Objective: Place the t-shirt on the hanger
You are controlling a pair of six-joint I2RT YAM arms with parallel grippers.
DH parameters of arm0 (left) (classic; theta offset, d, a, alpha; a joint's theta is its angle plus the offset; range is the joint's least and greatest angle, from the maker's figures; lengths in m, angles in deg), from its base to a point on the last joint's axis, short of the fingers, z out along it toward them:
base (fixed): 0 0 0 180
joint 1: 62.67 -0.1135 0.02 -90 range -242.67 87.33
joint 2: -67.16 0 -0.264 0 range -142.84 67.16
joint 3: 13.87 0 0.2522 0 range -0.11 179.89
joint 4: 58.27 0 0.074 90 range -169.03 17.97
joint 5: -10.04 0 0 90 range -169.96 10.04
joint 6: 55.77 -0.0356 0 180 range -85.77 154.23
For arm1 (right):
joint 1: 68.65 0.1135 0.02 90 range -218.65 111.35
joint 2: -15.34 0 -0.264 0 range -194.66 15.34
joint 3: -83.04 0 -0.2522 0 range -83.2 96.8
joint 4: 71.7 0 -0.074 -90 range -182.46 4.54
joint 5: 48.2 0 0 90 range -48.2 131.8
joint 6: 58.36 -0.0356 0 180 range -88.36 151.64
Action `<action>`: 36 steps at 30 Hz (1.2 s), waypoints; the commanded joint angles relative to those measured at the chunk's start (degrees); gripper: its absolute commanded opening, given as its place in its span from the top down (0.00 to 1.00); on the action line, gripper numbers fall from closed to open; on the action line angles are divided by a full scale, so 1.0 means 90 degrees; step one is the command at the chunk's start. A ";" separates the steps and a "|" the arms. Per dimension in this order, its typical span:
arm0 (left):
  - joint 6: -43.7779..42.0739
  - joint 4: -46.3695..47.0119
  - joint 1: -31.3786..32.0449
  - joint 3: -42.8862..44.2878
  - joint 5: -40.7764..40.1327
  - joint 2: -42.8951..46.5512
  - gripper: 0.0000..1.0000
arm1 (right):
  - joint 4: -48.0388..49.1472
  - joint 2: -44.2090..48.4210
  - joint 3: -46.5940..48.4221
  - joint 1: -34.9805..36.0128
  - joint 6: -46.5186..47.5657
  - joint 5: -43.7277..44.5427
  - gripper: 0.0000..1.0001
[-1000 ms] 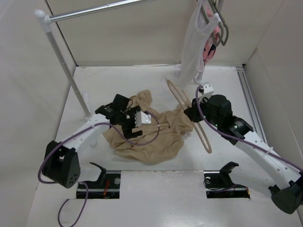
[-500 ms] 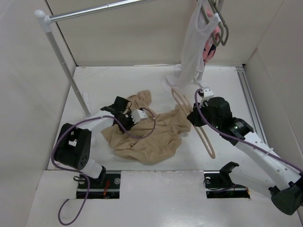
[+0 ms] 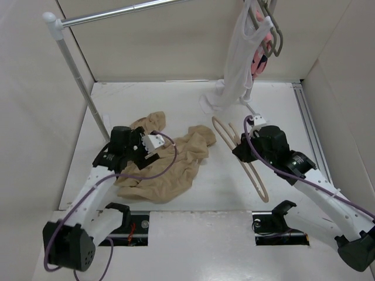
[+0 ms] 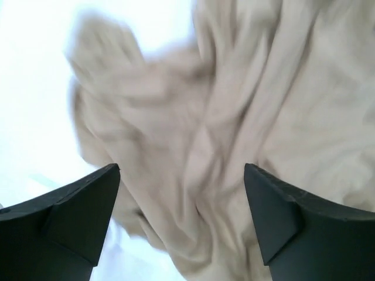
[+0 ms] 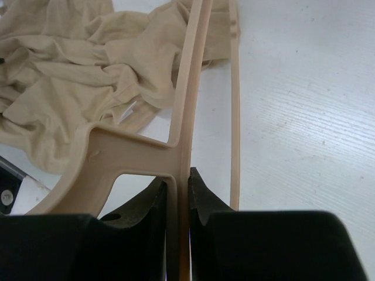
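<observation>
Blur softens the t-shirt under the open, empty left hand; the right hand pinches the hanger, hook in view.

Crumpled tan short-sleeved t-shirt lies in a heap on the white table, left of centre. Left gripper sits over its upper left part; jaw state not readable here. Right gripper is on the middle of the pale beige wooden hanger. The hanger runs diagonally and its far end is just beside the shirt's right edge. White sleeveless top hangs at the back right.
</observation>
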 commanded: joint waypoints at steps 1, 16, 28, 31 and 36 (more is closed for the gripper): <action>0.0097 0.0764 0.0101 0.0275 0.1914 0.0793 0.15 | 0.0442 0.0134 -0.0027 0.0028 -0.0029 -0.0181 1.00; 0.2284 0.2670 0.3226 0.0666 -0.0304 -0.2210 0.46 | 0.0832 0.0838 -0.0554 0.0087 -0.0390 0.0219 1.00; 0.2783 0.2682 0.3226 0.1105 -0.0610 -0.3580 0.52 | 0.0599 0.0789 -0.0496 0.0087 -0.0195 0.0219 1.00; 0.2783 0.2623 0.3226 0.1008 -0.0335 -0.3424 0.52 | 0.0443 0.0955 -0.0496 0.0087 -0.0195 0.0297 1.00; 0.2861 0.2359 0.3226 0.0871 -0.0044 -0.3491 0.71 | 0.0521 0.1112 -0.0613 0.0087 -0.0253 0.0395 1.00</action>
